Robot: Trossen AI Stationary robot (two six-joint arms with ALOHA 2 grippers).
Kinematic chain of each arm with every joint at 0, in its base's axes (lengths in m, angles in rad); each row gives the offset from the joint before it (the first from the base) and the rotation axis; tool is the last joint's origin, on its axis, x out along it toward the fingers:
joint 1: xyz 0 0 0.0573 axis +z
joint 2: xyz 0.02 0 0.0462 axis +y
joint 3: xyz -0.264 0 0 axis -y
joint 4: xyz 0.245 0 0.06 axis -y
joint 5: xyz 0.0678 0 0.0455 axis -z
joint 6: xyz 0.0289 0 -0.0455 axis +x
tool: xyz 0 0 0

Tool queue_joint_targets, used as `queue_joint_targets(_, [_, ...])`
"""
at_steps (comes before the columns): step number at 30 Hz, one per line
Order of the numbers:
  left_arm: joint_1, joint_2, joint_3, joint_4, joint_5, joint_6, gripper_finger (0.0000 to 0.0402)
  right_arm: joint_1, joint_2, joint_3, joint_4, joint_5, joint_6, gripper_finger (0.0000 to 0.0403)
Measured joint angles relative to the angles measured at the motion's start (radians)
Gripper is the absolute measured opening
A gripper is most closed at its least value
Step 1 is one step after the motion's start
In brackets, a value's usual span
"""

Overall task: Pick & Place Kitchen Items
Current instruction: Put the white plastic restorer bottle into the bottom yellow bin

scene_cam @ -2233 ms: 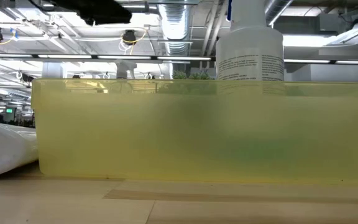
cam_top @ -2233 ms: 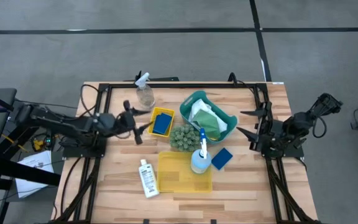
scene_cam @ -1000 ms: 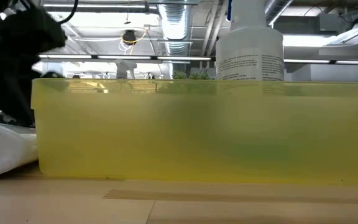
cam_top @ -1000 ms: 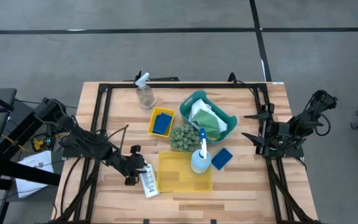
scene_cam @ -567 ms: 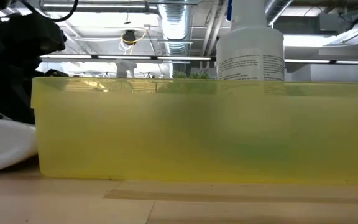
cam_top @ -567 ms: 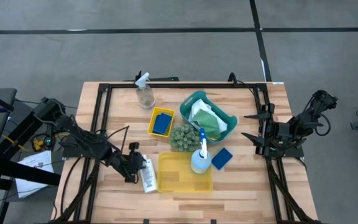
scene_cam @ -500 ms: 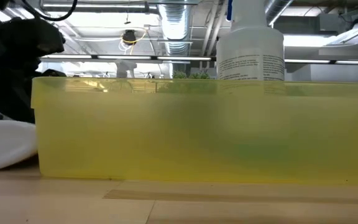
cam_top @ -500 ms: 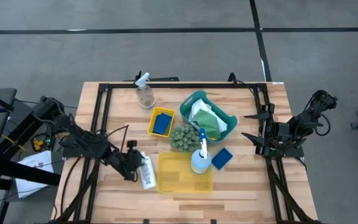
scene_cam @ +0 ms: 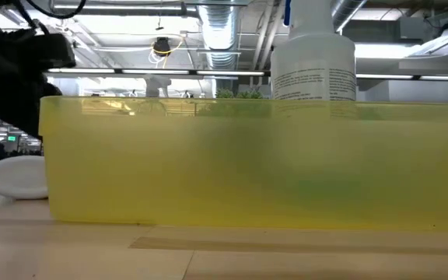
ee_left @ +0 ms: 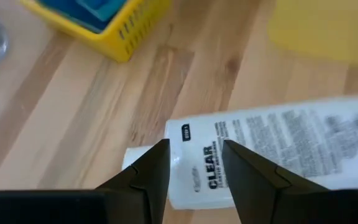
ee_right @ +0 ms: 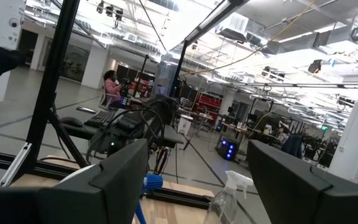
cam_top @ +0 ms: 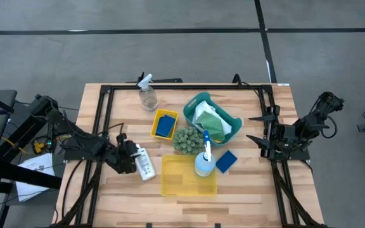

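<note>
One item is on the move — the small white bottle (cam_top: 144, 163), which a second ago lay flat at about seven o'clock on the table, beside the large yellow bin (cam_top: 188, 175). It now sits a little nearer the middle, and in the low view it seems to rest flat on the wood, though that view is poor. The left gripper (cam_top: 132, 158) has its fingers (ee_left: 146, 175) part open above the bottle's capped end, and the bottle lies free of them. The right gripper (cam_top: 257, 128) waits at three o'clock, fingers spread wide and holding nothing.
</note>
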Motion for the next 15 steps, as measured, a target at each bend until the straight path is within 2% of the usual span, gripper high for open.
queue_joint_targets(7, [0.074,-0.122,0.002,-0.006,0.003,-0.352,0.0143,0.0,0.0,0.0,0.012,0.0,0.0,0.0268])
queue_joint_targets(15, [0.118,-0.16,0.002,-0.011,0.018,-0.537,0.0168,0.0,0.0,0.0,0.02,0.0,0.0,0.0268])
